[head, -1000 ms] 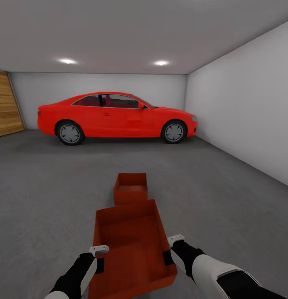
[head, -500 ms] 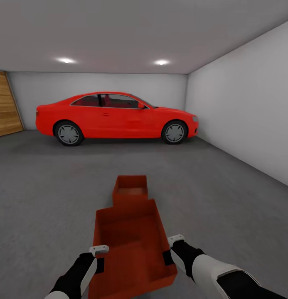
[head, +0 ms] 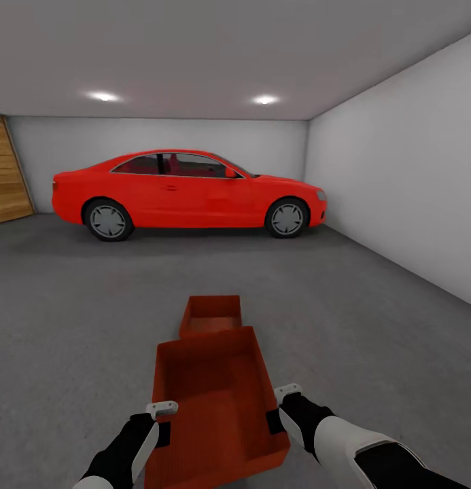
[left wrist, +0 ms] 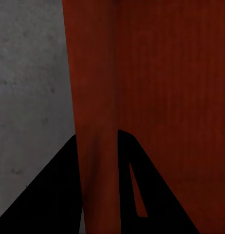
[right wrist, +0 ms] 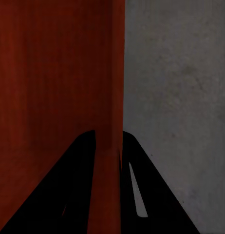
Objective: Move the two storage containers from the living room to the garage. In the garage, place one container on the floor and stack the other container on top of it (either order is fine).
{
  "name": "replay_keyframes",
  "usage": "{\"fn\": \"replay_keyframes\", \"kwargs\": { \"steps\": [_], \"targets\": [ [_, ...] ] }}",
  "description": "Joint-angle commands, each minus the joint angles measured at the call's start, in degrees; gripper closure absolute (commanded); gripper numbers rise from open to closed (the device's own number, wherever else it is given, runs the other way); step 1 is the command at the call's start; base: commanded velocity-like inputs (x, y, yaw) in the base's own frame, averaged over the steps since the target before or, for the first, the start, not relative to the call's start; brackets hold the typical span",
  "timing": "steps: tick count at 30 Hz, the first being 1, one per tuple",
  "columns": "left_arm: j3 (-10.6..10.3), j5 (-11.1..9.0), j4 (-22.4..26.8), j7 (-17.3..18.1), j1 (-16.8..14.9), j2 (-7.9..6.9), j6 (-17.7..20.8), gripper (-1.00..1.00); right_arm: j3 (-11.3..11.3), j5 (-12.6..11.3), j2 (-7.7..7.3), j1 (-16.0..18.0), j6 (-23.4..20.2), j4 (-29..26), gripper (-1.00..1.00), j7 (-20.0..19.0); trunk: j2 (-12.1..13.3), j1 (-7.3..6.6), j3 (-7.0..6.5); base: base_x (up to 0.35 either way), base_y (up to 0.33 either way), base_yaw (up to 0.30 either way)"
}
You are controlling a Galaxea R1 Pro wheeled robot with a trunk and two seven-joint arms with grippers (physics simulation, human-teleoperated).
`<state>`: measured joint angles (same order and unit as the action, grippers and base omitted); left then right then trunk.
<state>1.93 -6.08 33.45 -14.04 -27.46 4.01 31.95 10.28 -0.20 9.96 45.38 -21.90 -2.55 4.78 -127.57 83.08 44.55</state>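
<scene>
plain long container (head: 215,401), both grippers clamped

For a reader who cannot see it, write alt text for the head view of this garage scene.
Two robot arms carry a long, shallow red-orange ribbed tray, the left pincer and right pincer each clamped on a side wall. Just ahead, a smaller, deeper red-orange box sits on the dark-grey concrete floor; a red car is parked by the white back wall.
</scene>
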Motion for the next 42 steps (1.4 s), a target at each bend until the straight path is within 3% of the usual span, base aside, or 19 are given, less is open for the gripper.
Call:
{"fn": "replay_keyframes", "kwargs": {
  "steps": [1, 18, 32, 42],
  "targets": [
    [-1.66, -1.13, -0.04, -0.55, 0.04, 0.03, 0.04, 1.00, -0.26, -1.30, 0.04, 0.05, -0.25, -4.04, 1.00, -1.79, -0.03, 0.02, 0.07, 0.340, 0.000, 0.000],
    [-1.67, -1.13, -0.05, -0.55, 0.04, 0.03, 0.04, 1.00, -0.26, -1.30, 0.04, 0.05, -0.25, -4.04, 1.00, -1.88, -0.03, 0.02, 0.02, 0.340, 0.040, -0.024],
    [-1.67, -1.13, -0.05, -0.55, 0.04, 0.03, 0.04, 1.00, -0.26, -1.30, 0.04, 0.05, -0.25, -4.04, 1.00, -1.88, -0.03, 0.02, -0.58, 0.295, 0.225, -0.242],
    [-1.67, -1.13, -0.05, -0.55, 0.04, 0.03, 0.04, 1.00, -0.26, -1.30, 0.04, 0.03, -0.25, -4.04, 1.00, -1.88, -0.03, 0.02, -0.63, 0.285, 0.239, -0.029]
  ]
}}
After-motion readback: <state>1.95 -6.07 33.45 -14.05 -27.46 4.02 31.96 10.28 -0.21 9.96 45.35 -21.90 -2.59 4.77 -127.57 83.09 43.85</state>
